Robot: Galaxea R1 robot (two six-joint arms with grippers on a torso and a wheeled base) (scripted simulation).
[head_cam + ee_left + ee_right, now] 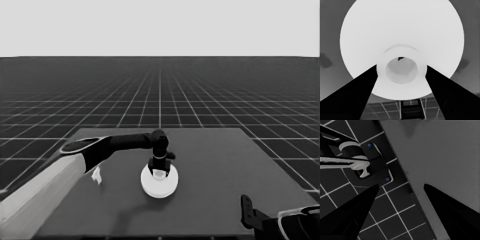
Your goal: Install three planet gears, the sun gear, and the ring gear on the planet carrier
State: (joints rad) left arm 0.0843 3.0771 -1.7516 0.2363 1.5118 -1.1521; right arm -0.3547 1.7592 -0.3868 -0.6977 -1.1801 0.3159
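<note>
The black-and-grey left arm (75, 165) and its fingers (362, 92) block the stacked white round disc (159, 181) from above and left; dark tabletop (225, 165) right of that disc lies open.

The left arm reaches in from the left edge, pale grey low in the corner and black toward its tip, across the dark flat worktop (220, 180). Its left end effector (159, 172) points down over the middle of a large white round disc (159, 181) lying near the worktop's centre. A thin white piece (97, 175) shows just beside the arm. The right end effector (246, 210) waits at the lower right corner.
</note>
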